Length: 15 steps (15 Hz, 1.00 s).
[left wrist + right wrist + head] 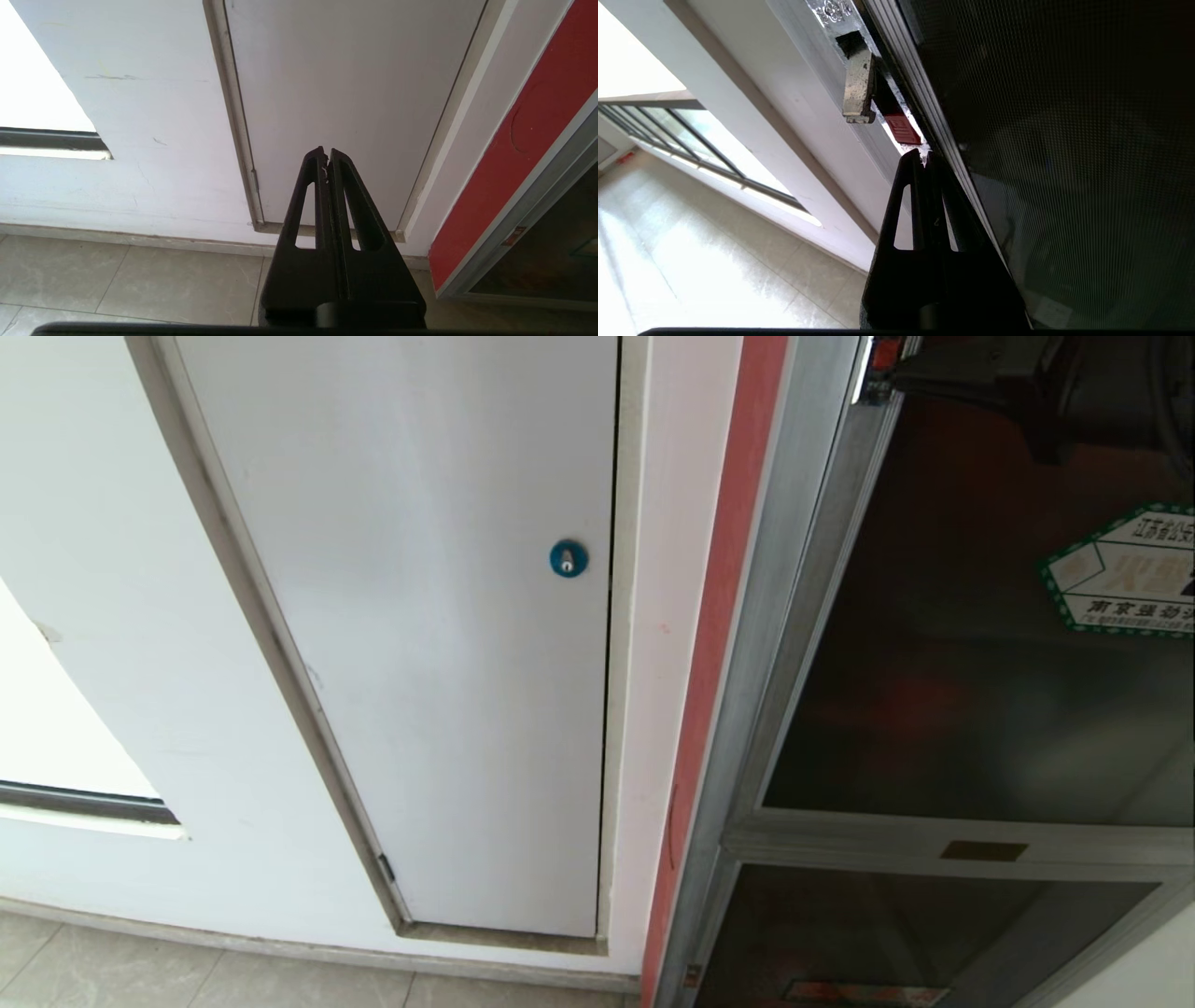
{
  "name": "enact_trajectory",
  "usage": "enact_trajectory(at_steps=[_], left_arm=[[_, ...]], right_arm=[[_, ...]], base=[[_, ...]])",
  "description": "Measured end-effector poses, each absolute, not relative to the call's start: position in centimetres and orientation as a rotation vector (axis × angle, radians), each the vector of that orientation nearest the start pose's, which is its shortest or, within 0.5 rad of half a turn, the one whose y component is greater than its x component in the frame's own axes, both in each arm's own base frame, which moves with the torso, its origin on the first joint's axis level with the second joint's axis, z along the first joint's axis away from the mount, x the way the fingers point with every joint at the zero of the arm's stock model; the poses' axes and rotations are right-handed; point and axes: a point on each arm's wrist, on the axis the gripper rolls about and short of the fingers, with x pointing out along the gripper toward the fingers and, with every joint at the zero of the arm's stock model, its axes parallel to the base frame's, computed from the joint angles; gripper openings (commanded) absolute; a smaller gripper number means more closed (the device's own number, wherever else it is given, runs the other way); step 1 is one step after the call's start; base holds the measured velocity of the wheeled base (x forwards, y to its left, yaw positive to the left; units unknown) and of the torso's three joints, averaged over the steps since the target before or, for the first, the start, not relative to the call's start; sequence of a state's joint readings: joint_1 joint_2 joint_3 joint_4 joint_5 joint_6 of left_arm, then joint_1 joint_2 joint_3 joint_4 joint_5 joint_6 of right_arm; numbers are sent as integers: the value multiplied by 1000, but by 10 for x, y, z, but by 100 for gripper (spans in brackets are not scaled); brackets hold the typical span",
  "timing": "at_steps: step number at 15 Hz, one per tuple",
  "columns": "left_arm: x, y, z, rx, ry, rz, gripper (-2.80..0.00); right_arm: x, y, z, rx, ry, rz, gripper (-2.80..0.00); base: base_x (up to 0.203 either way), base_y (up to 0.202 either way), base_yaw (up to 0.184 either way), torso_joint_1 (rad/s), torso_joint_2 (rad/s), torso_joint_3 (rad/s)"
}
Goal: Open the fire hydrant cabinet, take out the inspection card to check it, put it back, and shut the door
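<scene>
right hand point(924, 156), fingers pressed together and gripping nothing, points its tip at the latch edge of the door point(1064, 140), where the silver frame meets a metal latch plate point(857, 88) and a small red tab point(902, 128) shows in the narrow seam. the tip lies just beside that seam; whether it touches the frame cannot be told. the door's long axis runs upright, and its free edge, on the robot's left side of the fire hydrant cabinet point(794, 616), is the line along which the hand sits. in the head view the dark glass with its hexagonal sticker point(1125, 574) fills the right, and the right arm appears only as a dark mass at the upper right corner. the door looks shut or barely ajar, so the inspection card is not in view, presumably behind the glass. left hand point(327, 156), also closed and empty, hangs parked low before the white panel door point(420, 616) with the blue lock point(569, 558), well apart from the cabinet. the right hand is the nearer; the coming move likely turns on prising the edge outward.
</scene>
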<state>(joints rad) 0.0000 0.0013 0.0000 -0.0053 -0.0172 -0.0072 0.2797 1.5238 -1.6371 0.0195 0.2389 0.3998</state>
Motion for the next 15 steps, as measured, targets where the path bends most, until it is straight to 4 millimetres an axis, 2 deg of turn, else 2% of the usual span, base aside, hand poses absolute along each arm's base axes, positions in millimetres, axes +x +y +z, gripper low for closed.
enact_trajectory(at_steps=[7,10,12,15], left_arm=[[-23,0,76,-7,-4,-17,-280],[-23,0,76,-7,-4,-17,-280],[-23,0,76,-7,-4,-17,-280],[-23,0,76,-7,-4,-17,-280]], right_arm=[[196,79,407,395,2,608,-280],[182,84,407,386,8,587,-280],[173,94,400,325,12,562,-280],[167,110,375,185,-45,485,-280]], base=[[0,0,0,0,0,0],[0,0,0,0,0,0],[0,0,0,0,0,0],[0,0,0,0,0,0]])
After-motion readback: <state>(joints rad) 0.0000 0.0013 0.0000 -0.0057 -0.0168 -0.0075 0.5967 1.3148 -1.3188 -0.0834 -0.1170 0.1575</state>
